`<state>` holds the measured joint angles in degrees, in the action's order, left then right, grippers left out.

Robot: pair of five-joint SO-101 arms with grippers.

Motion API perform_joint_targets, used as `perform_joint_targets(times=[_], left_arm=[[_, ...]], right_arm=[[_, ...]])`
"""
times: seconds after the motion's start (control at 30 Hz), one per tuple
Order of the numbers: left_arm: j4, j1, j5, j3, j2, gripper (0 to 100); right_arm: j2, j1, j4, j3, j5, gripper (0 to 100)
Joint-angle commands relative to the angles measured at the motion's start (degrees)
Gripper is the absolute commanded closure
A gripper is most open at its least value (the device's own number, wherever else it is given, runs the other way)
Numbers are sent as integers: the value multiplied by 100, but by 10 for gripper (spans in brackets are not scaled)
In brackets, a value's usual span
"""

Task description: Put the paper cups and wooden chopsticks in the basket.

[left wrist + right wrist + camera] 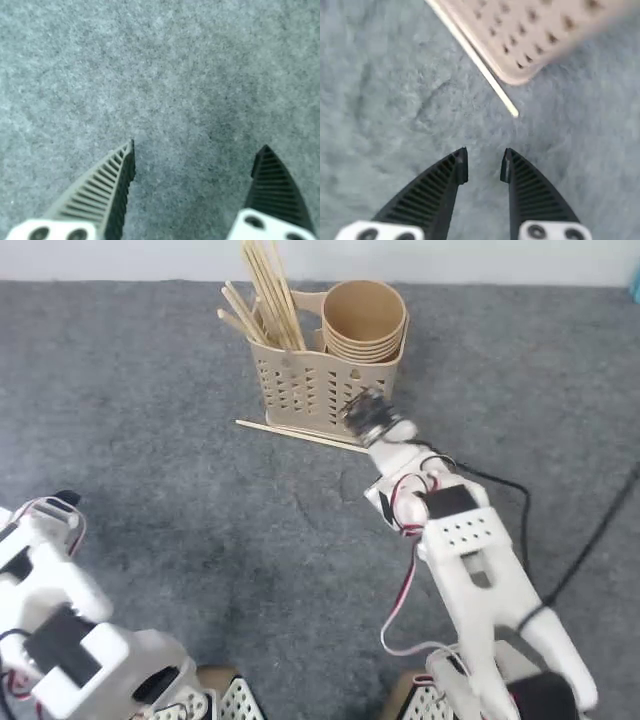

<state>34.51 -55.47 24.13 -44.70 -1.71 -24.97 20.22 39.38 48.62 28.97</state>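
A beige perforated basket (305, 385) stands at the back of the grey carpet. It holds several upright wooden chopsticks (268, 295) and a stack of paper cups (363, 320). One chopstick (300, 434) lies flat on the carpet along the basket's front wall. My right gripper (365, 416) hovers just over that chopstick's right end, beside the basket's front corner. In the right wrist view the right gripper (484, 162) is narrowly open and holds nothing, a short way from the chopstick's (480, 65) tip and the basket (530, 30). My left gripper (197, 149) is wide open over bare carpet.
The left arm (50, 590) rests at the front left, far from the basket. A black cable (590, 540) runs along the right side. Grey carpet (180, 500) stretches between the arms and the basket.
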Motion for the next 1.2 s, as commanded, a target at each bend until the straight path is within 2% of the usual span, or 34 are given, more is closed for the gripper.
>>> perform_joint_targets(times=[0.0, 0.1, 0.2, 0.63, 0.73, 0.8, 0.9, 1.17], left_arm=[[26, 70, 26, 207, -53, 648], [26, 70, 26, 207, -44, 648], [26, 70, 26, 224, -26, 648], [26, 70, 26, 224, -18, 648], [18, 70, 26, 224, -18, 648], [18, 70, 26, 224, -18, 648], [18, 70, 26, 233, -18, 648], [18, 70, 26, 233, -18, 648]], right_arm=[[479, -57, -716, -35, 1345, 879], [963, -48, -1209, -35, 2154, 879], [1393, -57, -1596, -35, 2567, 882], [3046, -347, -3741, -35, 2558, 883], [3204, -374, -3943, -35, 2549, 884], [3169, -338, -3934, 0, 2514, 908], [2905, -224, -3987, 237, 2110, 996], [1701, -110, -3987, 958, 1899, 991]])
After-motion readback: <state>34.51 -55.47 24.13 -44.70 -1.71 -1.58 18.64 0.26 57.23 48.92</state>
